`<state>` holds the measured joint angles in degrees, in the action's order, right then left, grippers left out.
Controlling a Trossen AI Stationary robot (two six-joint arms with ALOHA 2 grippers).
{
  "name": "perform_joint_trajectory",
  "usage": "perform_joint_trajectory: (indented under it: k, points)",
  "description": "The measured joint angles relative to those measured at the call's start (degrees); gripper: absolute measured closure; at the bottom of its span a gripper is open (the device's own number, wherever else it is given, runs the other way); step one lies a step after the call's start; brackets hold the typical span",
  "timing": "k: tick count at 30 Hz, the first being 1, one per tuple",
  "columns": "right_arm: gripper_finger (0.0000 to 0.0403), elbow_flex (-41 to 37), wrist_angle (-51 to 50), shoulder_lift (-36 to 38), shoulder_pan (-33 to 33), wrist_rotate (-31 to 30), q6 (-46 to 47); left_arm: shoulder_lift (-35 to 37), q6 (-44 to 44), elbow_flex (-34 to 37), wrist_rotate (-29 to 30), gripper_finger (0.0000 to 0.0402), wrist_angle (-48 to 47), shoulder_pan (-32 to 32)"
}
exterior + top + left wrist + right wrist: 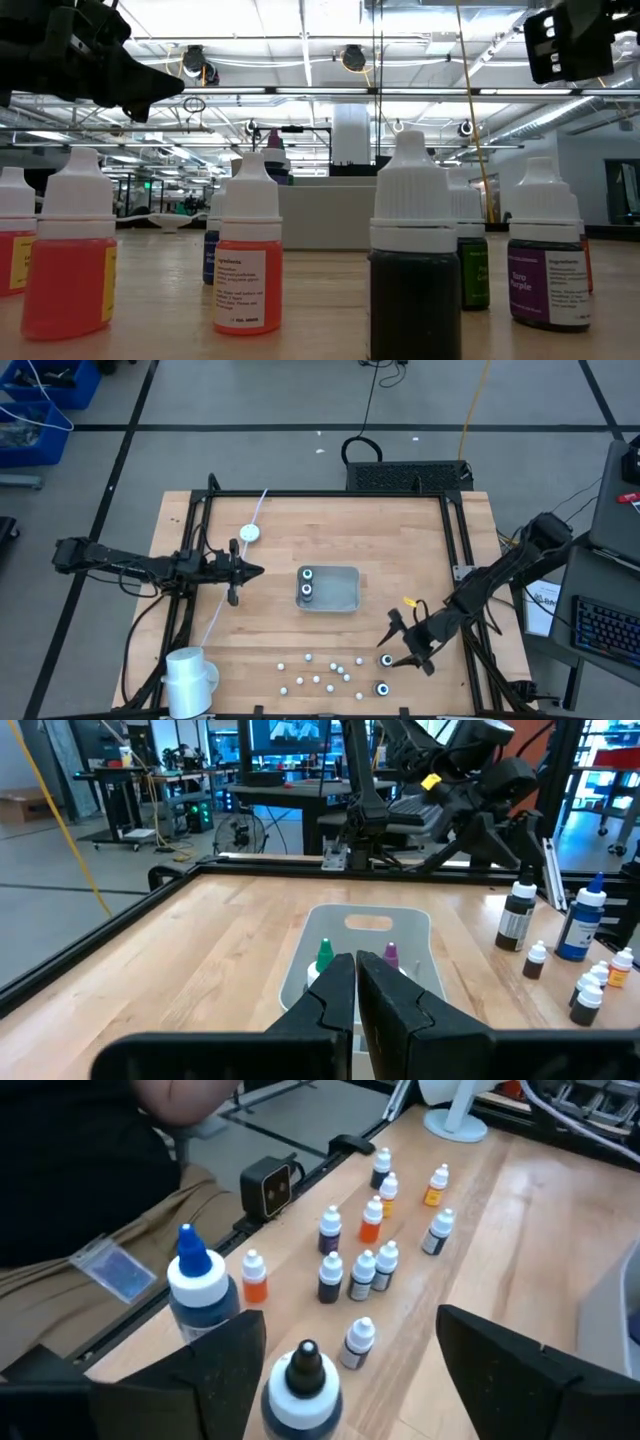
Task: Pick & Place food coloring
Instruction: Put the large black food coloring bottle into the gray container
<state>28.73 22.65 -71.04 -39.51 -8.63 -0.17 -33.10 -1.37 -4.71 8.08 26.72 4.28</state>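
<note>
Right gripper (403, 643), fingers spread wide and empty, hovers lower right beside a dark bottle (386, 659).
Two bottles (307, 585) sit in the central grey tray (343, 589); left gripper (247, 571) waits closed, left of it.

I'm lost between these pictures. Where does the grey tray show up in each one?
High view: the grey tray sits at the table's centre.
Low view: in the middle, behind the small bottles.
Left wrist view: in the middle, just beyond the dark fingers.
Right wrist view: probably the pale shape cut off at the right edge.
Shared landmark: the small bottle cluster shows in every view.
</note>
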Motion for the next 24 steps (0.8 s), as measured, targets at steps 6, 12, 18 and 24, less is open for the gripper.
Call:
perform_joint_trajectory:
  k: [6,12,18,24]
  points:
    - [0.0125,0.02,-0.50,-2.93,0.00,2.70,3.45,0.00,0.01,0.00,-0.04,0.0380,-0.01,0.01]
    - [0.0126,0.02,0.46,-5.33,0.00,2.70,4.80,0.00,0.02,0.00,-0.04,0.0380,-0.06,0.01]
    - [0.0135,0.02,1.11,-6.74,0.00,2.72,5.32,0.00,0.02,0.00,-0.02,0.0380,-0.09,0.01]
    - [0.0174,0.02,1.14,-6.92,0.00,2.70,5.19,0.00,0.04,0.00,-0.02,0.0380,-0.11,0.01]
